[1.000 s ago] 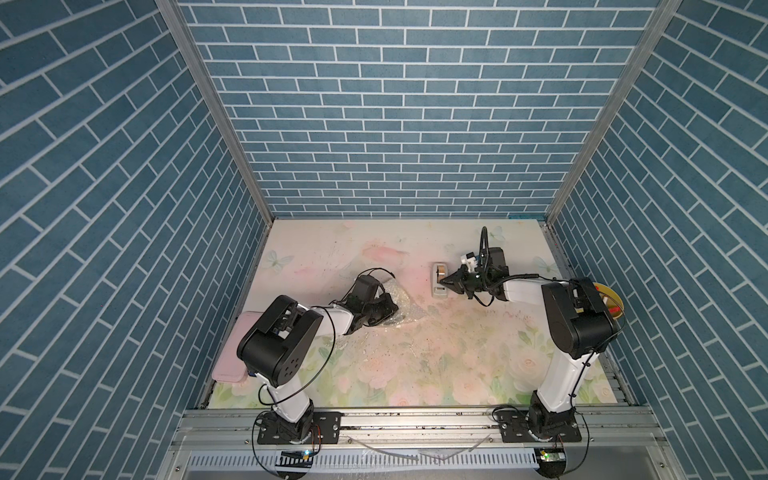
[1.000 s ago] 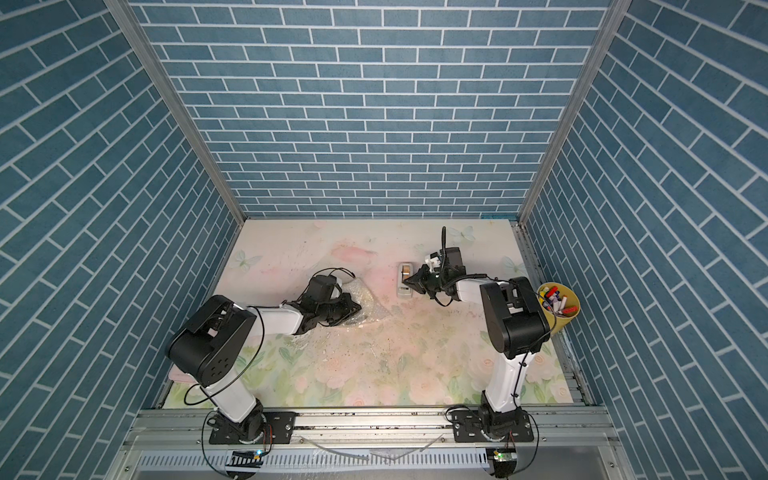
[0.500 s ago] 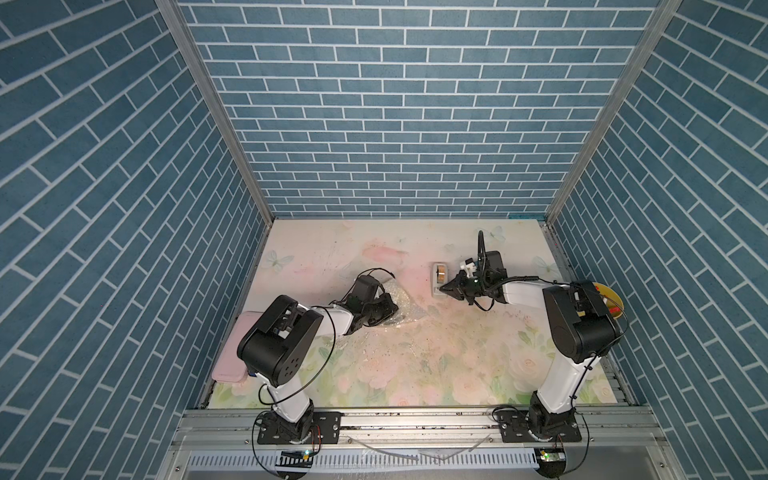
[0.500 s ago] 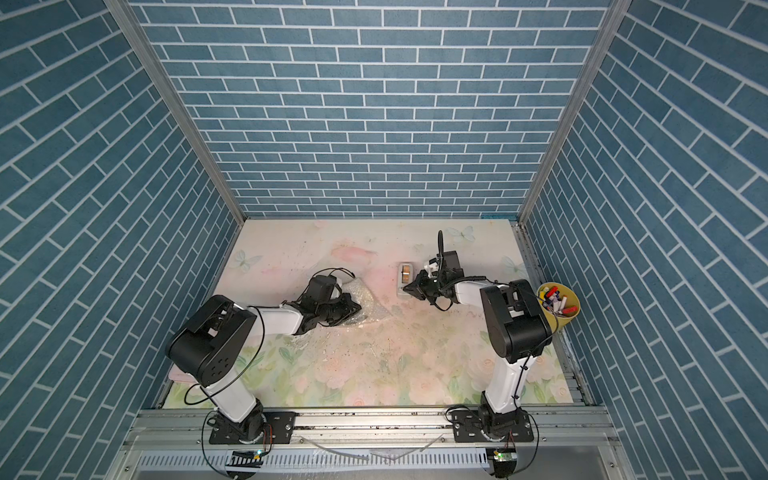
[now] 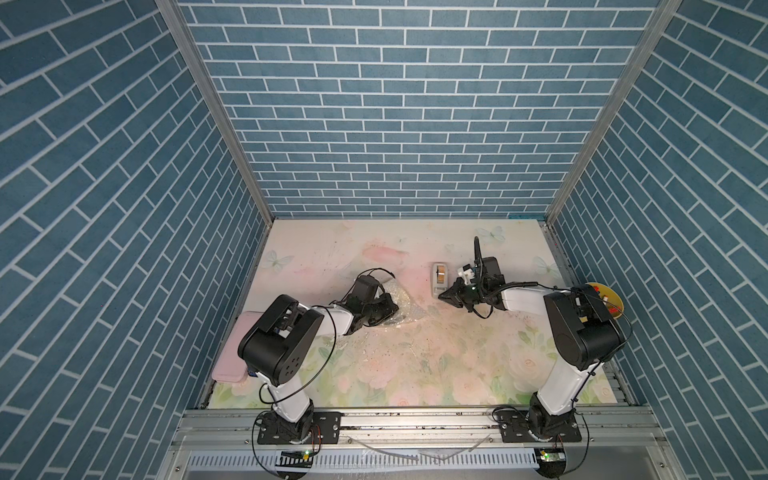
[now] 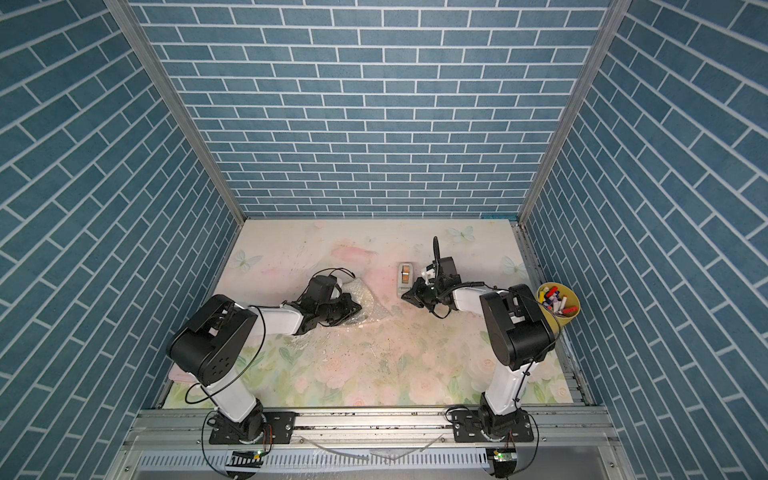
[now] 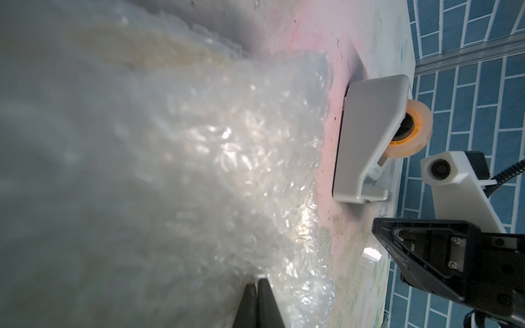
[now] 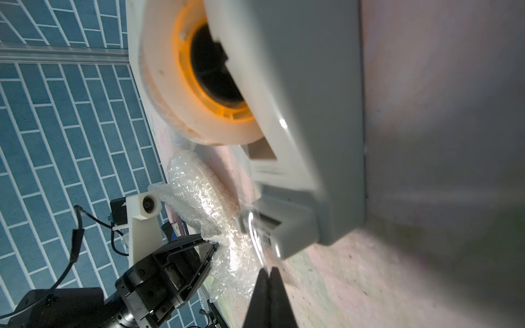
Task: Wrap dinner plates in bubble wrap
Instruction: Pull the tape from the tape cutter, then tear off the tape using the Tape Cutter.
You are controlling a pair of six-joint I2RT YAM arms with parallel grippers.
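Left pincer [image 7: 258, 285] clenched on wrap [image 7: 199, 170], holding it bunched over plate [image 8: 203, 180] mid-desk [image 5: 415, 365]. Right pincer [image 8: 269, 274] clenched on tape [image 8: 255, 241] end at dispenser [image 5: 439, 279], likely for sealing.

Left claw [image 7: 257, 279] closed, right claw [image 8: 268, 269] closed, arms low

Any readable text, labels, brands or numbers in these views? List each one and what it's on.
No text is readable in any view.
The tape dispenser has a plain grey body with no brand or label showing.
The tape roll has an orange core with no visible print.
Any print on the markers in the yellow cup is too small to read.
The bubble wrap is clear and unprinted.
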